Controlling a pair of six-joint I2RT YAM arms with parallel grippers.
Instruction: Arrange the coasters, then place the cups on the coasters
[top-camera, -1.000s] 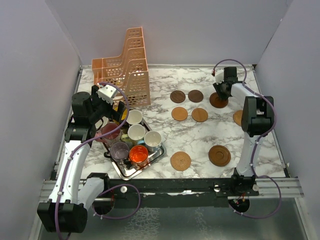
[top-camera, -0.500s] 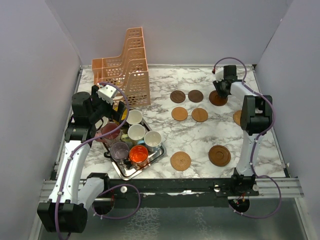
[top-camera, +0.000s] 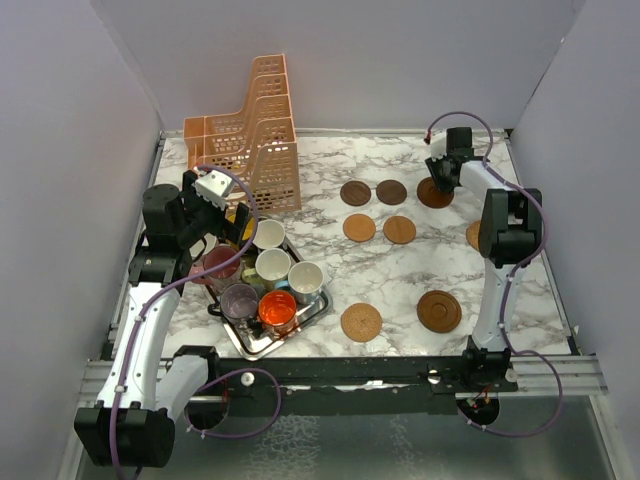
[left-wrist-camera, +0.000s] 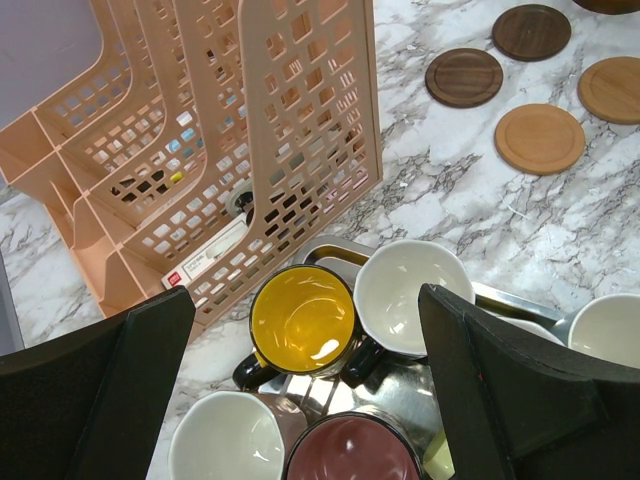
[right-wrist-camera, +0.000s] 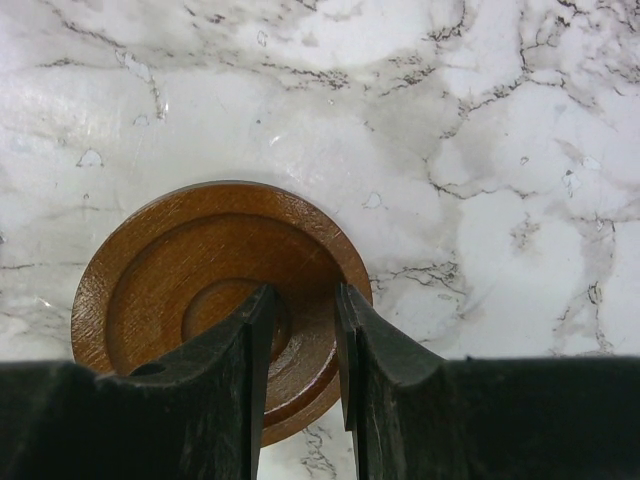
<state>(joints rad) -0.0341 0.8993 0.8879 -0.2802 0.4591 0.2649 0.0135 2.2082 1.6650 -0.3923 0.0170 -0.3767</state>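
Note:
My right gripper (right-wrist-camera: 303, 300) points down at a reddish-brown rimmed coaster (right-wrist-camera: 200, 270) at the back right (top-camera: 434, 194), with its narrow jaws a little apart and their tips down on the coaster's top. Several more coasters lie flat on the marble: two dark ones (top-camera: 355, 193) (top-camera: 391, 191), two tan ones (top-camera: 359, 227) (top-camera: 399, 229), one (top-camera: 361, 322) and another (top-camera: 439, 311) nearer the front. My left gripper (left-wrist-camera: 305, 295) hangs wide open above the cups on the silver tray (top-camera: 250, 346), over the yellow cup (left-wrist-camera: 300, 320) and a white cup (left-wrist-camera: 405, 290). An orange cup (top-camera: 277, 308) and a grey-purple cup (top-camera: 240, 299) sit at the tray's front.
A peach plastic mesh rack (top-camera: 250, 140) stands at the back left, right behind the tray (left-wrist-camera: 200, 130). Another coaster (top-camera: 474, 235) is partly hidden behind my right arm. Grey walls close in the left, back and right sides.
My right gripper has moved toward the back wall, and the reddish-brown coaster has slid a little that way with it. The left arm and the cups have not moved.

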